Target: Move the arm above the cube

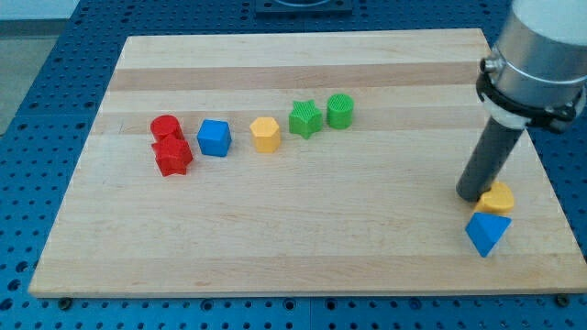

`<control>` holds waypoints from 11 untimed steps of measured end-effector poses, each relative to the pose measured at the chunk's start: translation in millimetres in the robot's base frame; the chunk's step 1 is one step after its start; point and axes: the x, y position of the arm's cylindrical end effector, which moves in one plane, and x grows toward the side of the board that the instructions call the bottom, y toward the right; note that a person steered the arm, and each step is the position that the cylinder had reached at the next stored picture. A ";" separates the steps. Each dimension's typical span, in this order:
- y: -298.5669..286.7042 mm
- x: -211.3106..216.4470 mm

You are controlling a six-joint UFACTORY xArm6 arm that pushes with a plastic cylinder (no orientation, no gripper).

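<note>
We work over a pale wooden board that fills most of the view and lies on a blue perforated table. Our arm comes in at the view's top right, a wide grey body with a black collar, narrowing into the dark rod. We carry no jaws at all, so there is nothing to hold apart or together; the rod simply ends in my tip, which sits on the board near the view's right edge, touching or just beside the left side of the yellow rounded block. Just below that one, nearly touching it, lies the blue triangular block.

The blue cube sits well apart from my tip, far over in the left half of the board, in a loose row of blocks. To its left is the red star-shaped block, touching the red cylinder just above it. To the cube's right comes the yellow hexagonal block, then the green star-shaped block, and just beside that, nearest the view's top, the green cylinder
</note>
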 end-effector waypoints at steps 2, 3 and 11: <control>-13.5 10.5; -81.8 11.5; -301.0 -154.1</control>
